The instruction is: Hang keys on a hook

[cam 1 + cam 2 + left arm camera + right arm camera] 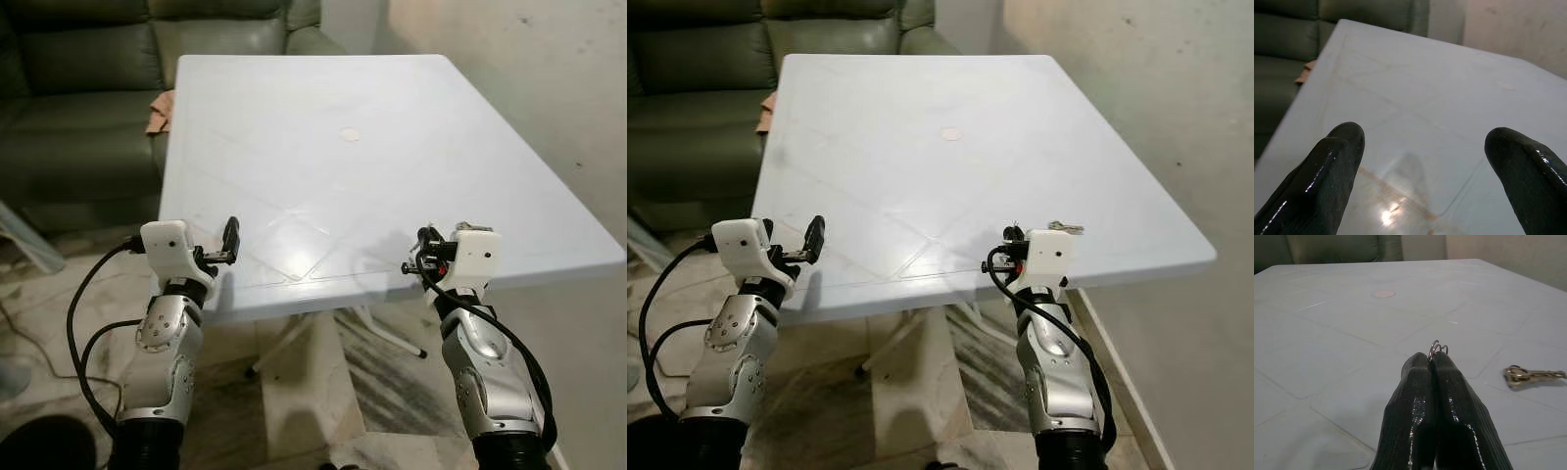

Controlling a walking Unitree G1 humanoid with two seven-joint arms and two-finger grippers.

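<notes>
the right tool [1436,355] hangs over the near right corner of the pale blue table [392,117], its two black fingers pressed together on a small metal key ring [1437,347] that pokes out from between their tips. a small bunch of brass keys [1533,376] lies flat on the table just beside that tool, close to the right edge; in the right eye view its tip shows past the white wrist housing [1070,228]. the left tool [229,241] sits over the near left edge of the table, fingers [1327,171] spread well apart with nothing between them. a small round cap [349,134] marks the middle of the table. a dark green sofa [69,88] stands behind the far left corner, with an orange cloth [160,111] on its seat touching the table's left edge.
</notes>
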